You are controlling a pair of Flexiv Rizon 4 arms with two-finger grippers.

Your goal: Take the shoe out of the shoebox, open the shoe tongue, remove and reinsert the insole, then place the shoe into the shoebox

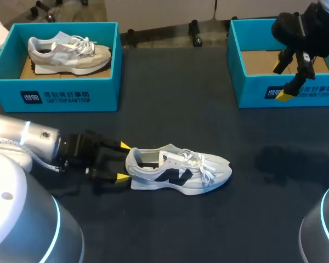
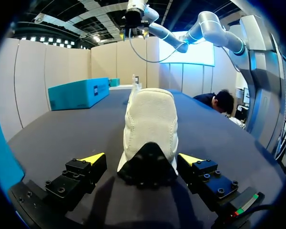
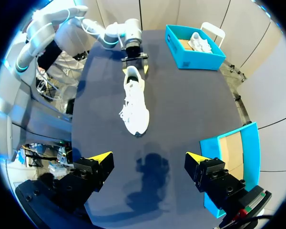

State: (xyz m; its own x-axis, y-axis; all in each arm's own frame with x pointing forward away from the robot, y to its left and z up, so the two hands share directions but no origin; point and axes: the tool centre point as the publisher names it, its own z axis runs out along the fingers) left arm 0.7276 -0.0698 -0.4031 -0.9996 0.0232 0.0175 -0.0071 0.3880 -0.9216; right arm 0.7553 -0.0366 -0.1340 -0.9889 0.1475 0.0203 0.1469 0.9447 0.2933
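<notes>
A white and grey shoe point(image 1: 178, 170) with a dark side mark lies on its sole on the dark table, toe pointing right. My left gripper point(image 1: 122, 161) stands open at its heel, one yellow tip on each side. In the left wrist view the heel point(image 2: 150, 138) sits between the open fingers point(image 2: 91, 159) with gaps on both sides. My right gripper point(image 1: 285, 81) hangs open high above the empty teal shoebox point(image 1: 252, 90) at the back right. From the right wrist view the shoe point(image 3: 135, 101) lies far below, with the left gripper point(image 3: 134, 59) at its heel.
A second teal shoebox point(image 1: 60, 90) at the back left holds a beige and white shoe point(image 1: 68, 53). The empty box's cardboard floor point(image 3: 233, 155) shows beside my right gripper's finger.
</notes>
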